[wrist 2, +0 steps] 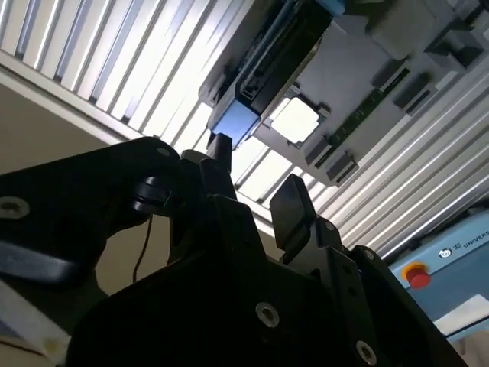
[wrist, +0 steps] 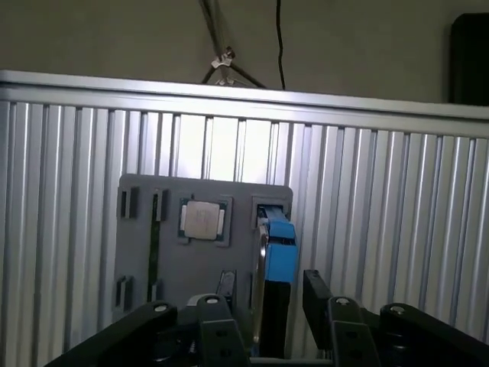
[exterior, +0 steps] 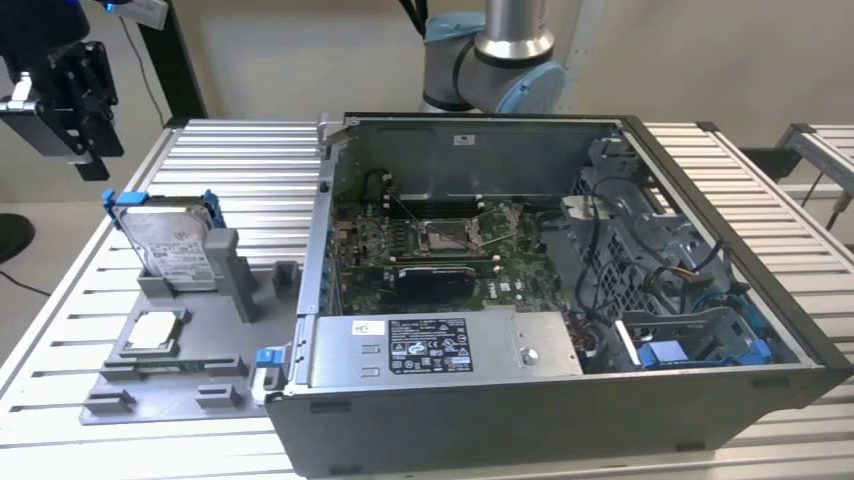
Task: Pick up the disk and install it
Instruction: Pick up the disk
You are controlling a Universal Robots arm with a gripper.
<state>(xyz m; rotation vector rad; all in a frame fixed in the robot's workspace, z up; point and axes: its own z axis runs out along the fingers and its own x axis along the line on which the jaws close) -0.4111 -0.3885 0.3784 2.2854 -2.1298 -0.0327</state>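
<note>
Gripper (exterior: 88, 160): fingers apart and clamped on nothing. In the exterior view it hangs in the air at about eleven o'clock from the disk, well apart from it.
Fingers (wrist: 315, 284): in the first wrist view the two black fingers stand spread, and the disk's thin edge shows through the gap between them, well beyond the tips.
Disk (exterior: 171, 245): stands upright on its edge in a slot of the grey fixture plate (exterior: 174, 390), at nine o'clock of the open computer case (exterior: 534, 425) and near its wall.
Neighbour: a small square CPU chip (exterior: 151, 330) lies flat on the same plate at six o'clock of the disk. It is a separate part.
Done: nothing that shows. The disk sits in its holder, untouched.
Left: by my judgement the whole job, meaning the grasp, the lift out of the slot, the carry to the case and the seating.
Likely seat: the blue-trimmed drive cage (exterior: 681, 345) at about four o'clock inside the case. This is a judgement.
Disk's look: flat, rectangular, silver-grey metal with a pale printed label on its face, edged by a blue plastic frame that stands proud at the top corners.
</note>
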